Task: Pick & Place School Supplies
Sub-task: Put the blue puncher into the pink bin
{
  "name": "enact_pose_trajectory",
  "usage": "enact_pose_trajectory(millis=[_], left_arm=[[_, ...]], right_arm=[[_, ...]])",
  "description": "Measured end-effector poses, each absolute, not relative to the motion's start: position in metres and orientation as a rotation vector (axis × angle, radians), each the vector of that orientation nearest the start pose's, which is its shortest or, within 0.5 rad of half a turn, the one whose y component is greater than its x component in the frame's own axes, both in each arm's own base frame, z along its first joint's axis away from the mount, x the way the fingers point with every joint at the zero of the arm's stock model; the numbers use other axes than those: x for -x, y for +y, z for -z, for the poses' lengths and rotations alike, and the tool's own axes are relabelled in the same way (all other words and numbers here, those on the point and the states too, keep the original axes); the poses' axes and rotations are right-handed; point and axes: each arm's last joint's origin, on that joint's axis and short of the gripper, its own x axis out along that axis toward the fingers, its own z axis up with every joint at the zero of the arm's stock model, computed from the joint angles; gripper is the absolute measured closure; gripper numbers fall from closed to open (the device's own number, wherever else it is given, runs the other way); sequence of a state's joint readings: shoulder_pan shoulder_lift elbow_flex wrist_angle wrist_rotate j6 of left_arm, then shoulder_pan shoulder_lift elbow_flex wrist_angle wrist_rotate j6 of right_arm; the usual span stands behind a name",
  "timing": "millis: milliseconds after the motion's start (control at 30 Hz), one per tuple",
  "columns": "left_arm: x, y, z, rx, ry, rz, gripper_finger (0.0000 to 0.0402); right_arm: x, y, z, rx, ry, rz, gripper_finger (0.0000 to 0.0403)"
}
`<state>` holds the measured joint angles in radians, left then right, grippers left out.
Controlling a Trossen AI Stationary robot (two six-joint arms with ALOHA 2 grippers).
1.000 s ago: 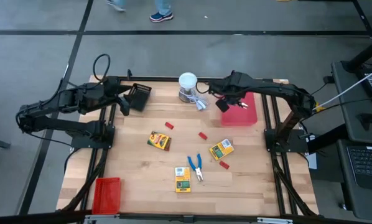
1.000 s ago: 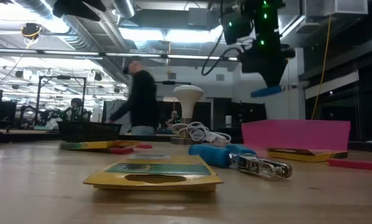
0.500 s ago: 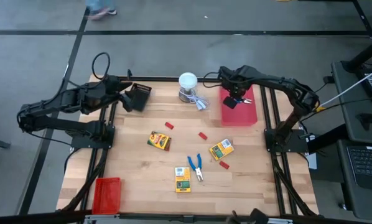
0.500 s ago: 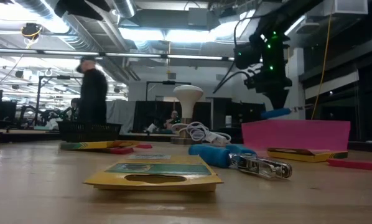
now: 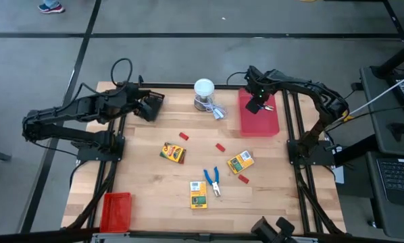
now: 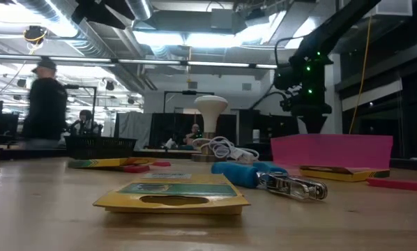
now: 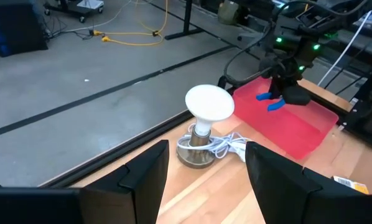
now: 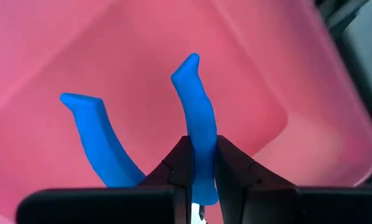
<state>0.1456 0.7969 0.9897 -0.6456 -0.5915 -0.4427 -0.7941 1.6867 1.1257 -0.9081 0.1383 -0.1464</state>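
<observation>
Two grippers are in your view: the right gripper (image 5: 258,106) hangs over the red tray (image 5: 273,125) at the table's far right, its jaws clenched on one handle of a blue-handled pliers (image 8: 195,143). The left gripper (image 5: 150,108) waits half open near the far left edge. You have three crayon boxes (image 5: 173,153), another pliers (image 5: 213,179) and red blocks (image 5: 220,146) lying mid-table.

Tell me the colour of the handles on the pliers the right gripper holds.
Blue: the pliers in the right gripper show best in the right wrist view, over the red tray.
</observation>
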Motion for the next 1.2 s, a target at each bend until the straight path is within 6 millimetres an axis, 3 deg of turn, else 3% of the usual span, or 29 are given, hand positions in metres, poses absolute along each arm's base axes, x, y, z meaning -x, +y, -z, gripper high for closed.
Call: enact_pose_trajectory(millis=[433, 600, 900, 1067, 1200], left_arm=[[-0.148, 0.038, -0.360, 0.323, 0.247, -0.803, 0.0192], [-0.148, 0.038, -0.360, 0.327, 0.246, -0.804, 0.0192], [-0.148, 0.038, -0.360, 0.331, 0.247, -0.797, 0.0192], [-0.148, 0.038, -0.360, 0.308, 0.257, -0.794, 0.0192], [-0.149, 0.038, -0.361, 0.264, 0.263, -0.787, 0.0192]], right_arm=[[-0.212, -0.222, -0.187, -0.370, 1.375, 0.595, 0.0362], [-0.211, -0.223, -0.187, -0.395, 1.373, 0.685, 0.0360], [-0.214, -0.224, -0.188, -0.497, 1.295, 0.713, 0.0185], [-0.215, -0.214, -0.194, -0.598, 1.276, 0.705, 0.0161], [-0.224, -0.182, -0.220, -0.677, 1.195, 0.621, 0.0172]])
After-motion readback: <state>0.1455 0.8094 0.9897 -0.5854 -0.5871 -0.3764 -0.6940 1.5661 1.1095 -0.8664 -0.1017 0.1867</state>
